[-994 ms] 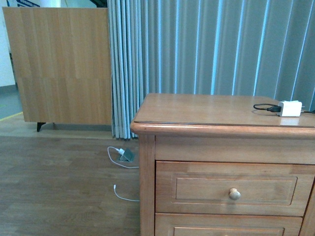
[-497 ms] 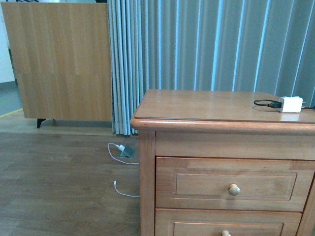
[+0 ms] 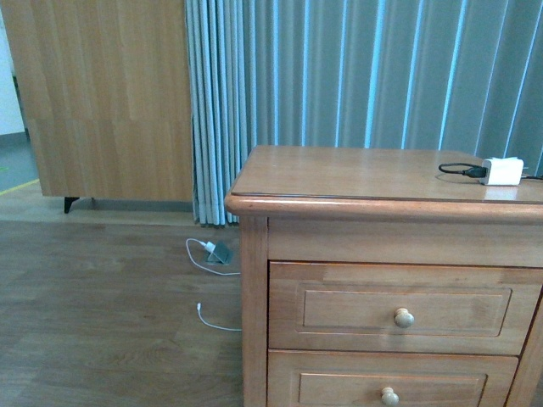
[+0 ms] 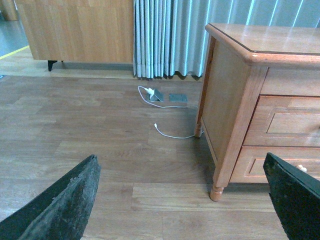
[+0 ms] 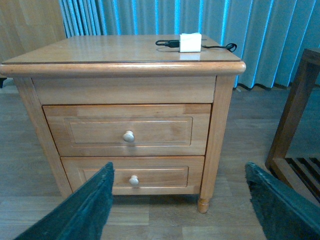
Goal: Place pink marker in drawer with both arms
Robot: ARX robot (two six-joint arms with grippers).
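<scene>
Your front camera tipped down a bit, second knob came into view, drawer was closed, both end effectors were spread apart empty, marker nowhere visible.

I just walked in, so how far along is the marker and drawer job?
Nothing looks done yet. The upper drawer is shut, and no pink marker shows in any view. Both claws, left and right, are open and empty. Left to do: find the marker, open the drawer, place it.
</scene>
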